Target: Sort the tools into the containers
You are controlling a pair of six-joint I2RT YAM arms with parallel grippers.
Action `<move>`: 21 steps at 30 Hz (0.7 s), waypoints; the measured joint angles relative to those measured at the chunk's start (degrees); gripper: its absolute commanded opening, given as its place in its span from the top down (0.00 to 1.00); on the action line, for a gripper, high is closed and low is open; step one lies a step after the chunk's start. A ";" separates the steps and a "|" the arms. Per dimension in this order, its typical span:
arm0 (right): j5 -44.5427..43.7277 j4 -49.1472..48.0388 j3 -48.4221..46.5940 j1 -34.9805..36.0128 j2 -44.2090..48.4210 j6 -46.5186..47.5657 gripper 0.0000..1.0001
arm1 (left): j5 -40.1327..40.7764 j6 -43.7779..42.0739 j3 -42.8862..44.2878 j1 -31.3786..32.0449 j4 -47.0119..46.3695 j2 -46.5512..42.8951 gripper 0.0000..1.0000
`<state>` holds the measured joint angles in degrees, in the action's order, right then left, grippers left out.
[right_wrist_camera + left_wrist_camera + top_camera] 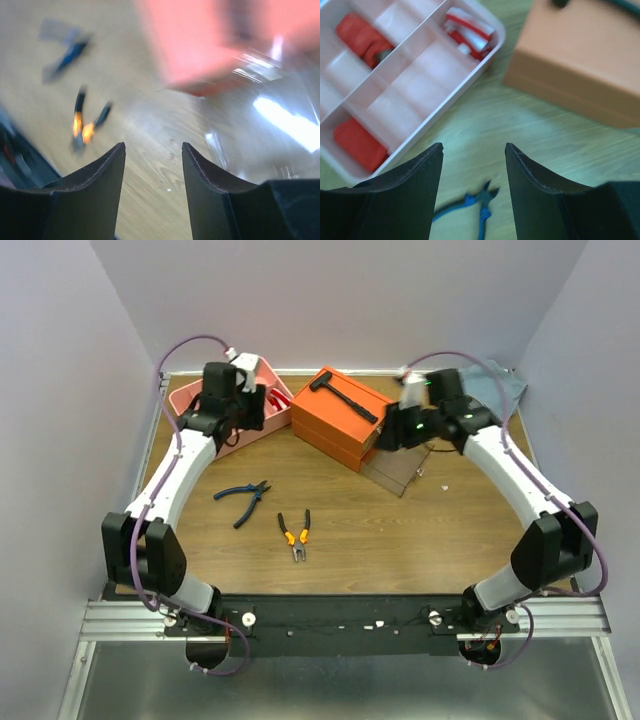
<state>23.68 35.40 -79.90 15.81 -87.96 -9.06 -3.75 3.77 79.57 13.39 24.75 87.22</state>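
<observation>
The pink tray (185,392) stands at the back left and holds red-handled items (362,35). The orange box (340,425) is at back centre with the black hammer (345,398) lying on its lid. Blue-handled pliers (243,498) and orange-handled pliers (294,533) lie on the table. My left gripper (248,412) hovers open and empty beside the tray's right edge (440,105), with the blue pliers (475,205) below its jaws. My right gripper (387,437) is open and empty by the box's right end, above the table. I see no screwdrivers or T-wrench.
A clear plastic drawer (400,468) lies pulled out on the table at the orange box's right front, and shows blurred in the right wrist view (270,125). A blue-grey cloth (500,388) lies in the back right corner. Walls close in the table on three sides.
</observation>
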 measured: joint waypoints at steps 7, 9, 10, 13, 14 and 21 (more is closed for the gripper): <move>14.25 3.74 -5.77 16.92 -6.93 35.82 0.43 | -1.16 -0.87 -6.45 -10.34 1.64 -7.45 0.37; 16.33 8.00 -12.00 18.14 -12.74 48.35 0.43 | -1.81 -1.14 -7.56 -11.50 1.36 -9.81 0.37; 16.52 10.03 -14.19 18.45 -14.51 52.61 0.43 | -2.38 -1.36 -8.57 -11.89 1.16 -11.61 0.37; 16.52 18.08 -21.66 20.74 -22.86 67.41 0.43 | -3.58 -1.70 -11.69 -12.33 0.52 -16.83 0.36; 16.22 20.63 -22.80 21.79 -24.65 71.87 0.43 | -3.89 -1.73 -12.70 -12.41 0.33 -18.38 0.36; 10.34 28.79 -17.31 31.63 -28.50 96.43 0.43 | -5.49 -1.16 -20.63 -14.21 -0.07 -30.16 0.36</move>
<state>34.02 64.18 -97.21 47.44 -116.46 87.37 -9.23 2.61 58.94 -0.82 24.69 57.06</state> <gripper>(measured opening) 0.567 0.642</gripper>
